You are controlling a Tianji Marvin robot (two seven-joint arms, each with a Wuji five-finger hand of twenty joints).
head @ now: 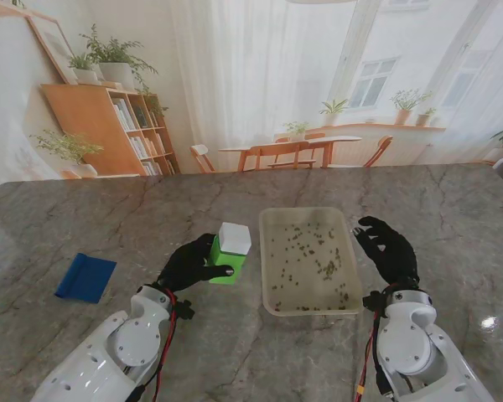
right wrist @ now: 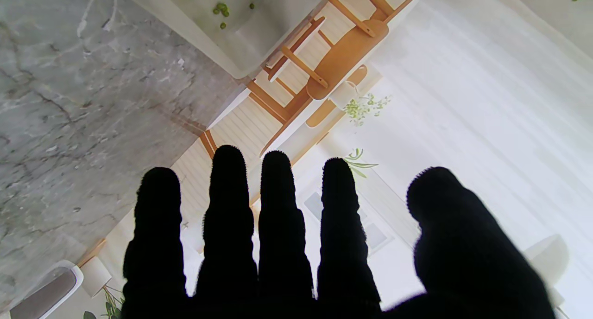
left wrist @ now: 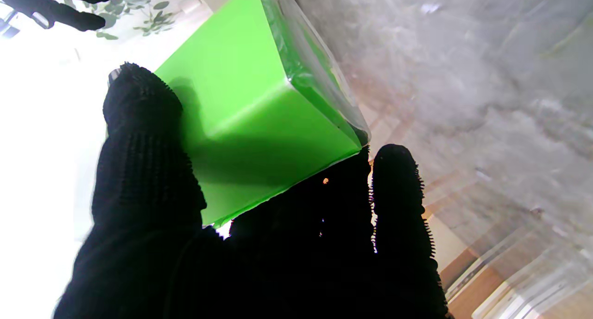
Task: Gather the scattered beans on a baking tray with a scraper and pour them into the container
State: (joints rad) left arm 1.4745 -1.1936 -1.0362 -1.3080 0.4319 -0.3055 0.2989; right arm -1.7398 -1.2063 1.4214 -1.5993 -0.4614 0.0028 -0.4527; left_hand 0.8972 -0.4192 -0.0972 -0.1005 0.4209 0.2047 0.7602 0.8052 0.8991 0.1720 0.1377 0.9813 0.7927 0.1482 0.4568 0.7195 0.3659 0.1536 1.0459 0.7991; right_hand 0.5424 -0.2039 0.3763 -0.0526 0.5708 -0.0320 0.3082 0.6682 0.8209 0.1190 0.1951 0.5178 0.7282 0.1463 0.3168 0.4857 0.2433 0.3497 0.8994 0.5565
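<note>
Table: grey marble, filling the lower frame. Tray: pale, right of centre, beans scattered across its floor. Container: green with a white top, just left of the tray, held off the table. Scraper: blue, flat at lower left, well apart from both hands. Left hand: closed around the container, thumb on its near face. Right hand: beside the tray's right edge, fingers spread, holding nothing.
</note>
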